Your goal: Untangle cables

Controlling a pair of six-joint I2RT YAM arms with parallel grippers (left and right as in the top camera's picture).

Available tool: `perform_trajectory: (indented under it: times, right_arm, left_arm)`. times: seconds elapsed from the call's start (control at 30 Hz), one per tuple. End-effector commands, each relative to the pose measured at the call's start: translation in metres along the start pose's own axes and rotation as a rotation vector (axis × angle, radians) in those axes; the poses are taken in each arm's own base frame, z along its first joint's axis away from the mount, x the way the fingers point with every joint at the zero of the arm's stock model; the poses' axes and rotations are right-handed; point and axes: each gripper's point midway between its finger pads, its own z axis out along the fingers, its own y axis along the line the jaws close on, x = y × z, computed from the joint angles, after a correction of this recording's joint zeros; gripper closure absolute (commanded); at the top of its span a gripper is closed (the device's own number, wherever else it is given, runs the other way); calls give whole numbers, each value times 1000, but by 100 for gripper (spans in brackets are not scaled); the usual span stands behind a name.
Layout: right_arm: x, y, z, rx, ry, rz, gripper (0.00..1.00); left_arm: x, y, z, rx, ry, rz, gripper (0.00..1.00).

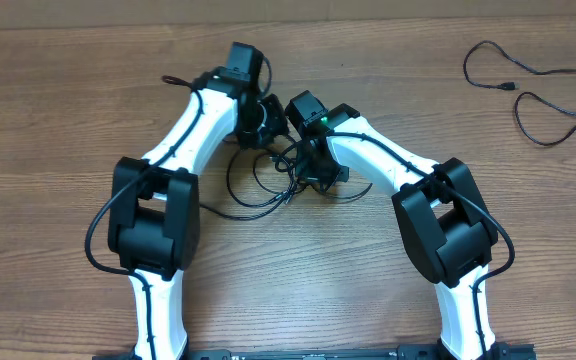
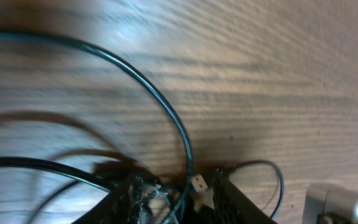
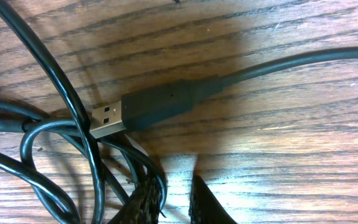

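Evidently the central cables [image 3: 160,106] are mid-untangling, left gripper [image 2: 178,186] part-spread astride a strand, right gripper [image 3: 176,186] nearly closed with hold unclear; next, ease strands apart.

tangled cables [image 1: 256,200] hemmed between left arm [image 1: 183,140] and right arm [image 1: 388,165], bare table [image 1: 53,110] far left, loose cable [image 1: 528,95] far right

Bench [image 1: 68,100]: mid-brown wood, darker grain streaks. Cables [image 3: 61,81]: glossy black. USB plug [image 3: 160,106]: black housing, silver tip [image 3: 107,121]. Left arm [image 1: 193,125], right arm [image 1: 378,155]: white shells, black joints; green light [image 1: 320,118] on right. Right fingers [image 3: 207,208]: black. Blurred left wrist view: small plug [image 2: 197,183] possibly blue-white.
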Motion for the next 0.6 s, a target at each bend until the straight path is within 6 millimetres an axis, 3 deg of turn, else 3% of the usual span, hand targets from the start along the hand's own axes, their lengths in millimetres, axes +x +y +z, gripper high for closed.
perform_trajectory:
  times: [0.0,0.3,0.57]
  right_arm:
    - [-1,-8,14,24,15,23,84]
    - [-2,-8,14,24,14,23,84]
    - [-2,-8,14,24,14,23,84]
  left_arm:
    - [16,-4,9,-5,63,-17,60]
    - [47,31,17,-117,166,-56,64]
    - [59,44,37,-103,193,-81,74]
